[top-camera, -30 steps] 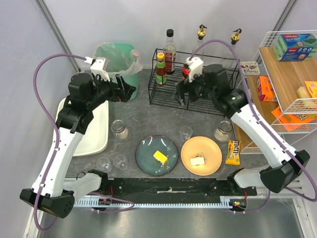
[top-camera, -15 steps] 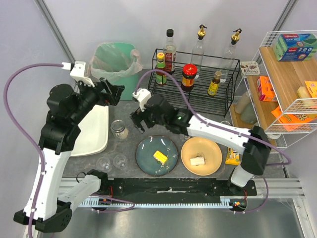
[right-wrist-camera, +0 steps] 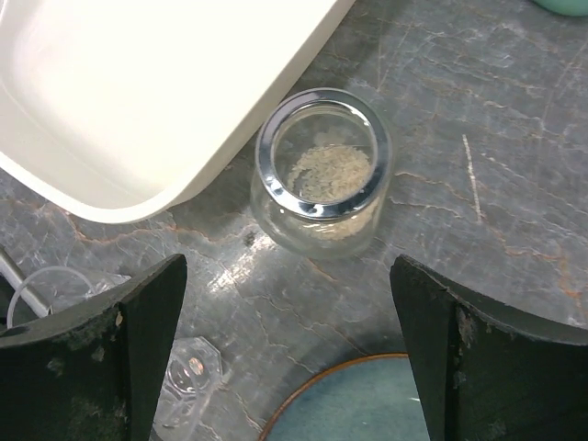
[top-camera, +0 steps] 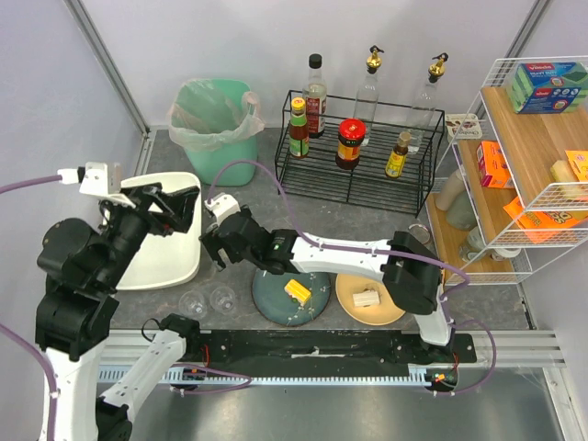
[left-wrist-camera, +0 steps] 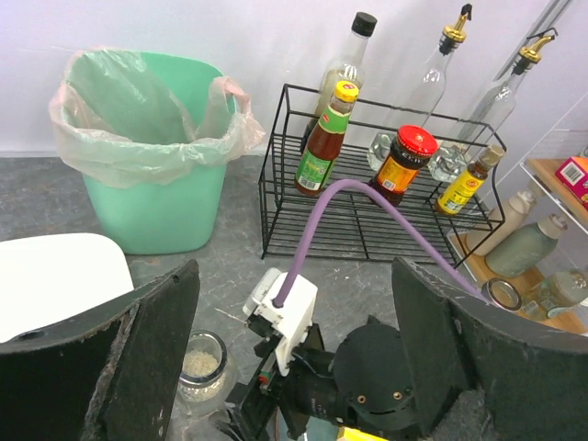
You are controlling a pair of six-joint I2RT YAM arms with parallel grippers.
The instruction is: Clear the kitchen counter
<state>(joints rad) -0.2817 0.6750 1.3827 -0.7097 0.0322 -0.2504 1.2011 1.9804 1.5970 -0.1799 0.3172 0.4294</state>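
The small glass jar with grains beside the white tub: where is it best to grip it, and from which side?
Grip the jar across its round body just under the metal rim, coming down from above, since it stands upright and open. Avoid the side facing the white tub, which sits very close there.

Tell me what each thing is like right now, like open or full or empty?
left gripper, open, holding nothing
right gripper, open, holding nothing
glass jar, upright, no lid, a little grain inside
white tub, empty where visible
green bin, lined with a bag, no lid
blue plate, holds a yellow piece of food
orange plate, holds a pale piece of food
kitchen counter, not cleared yet
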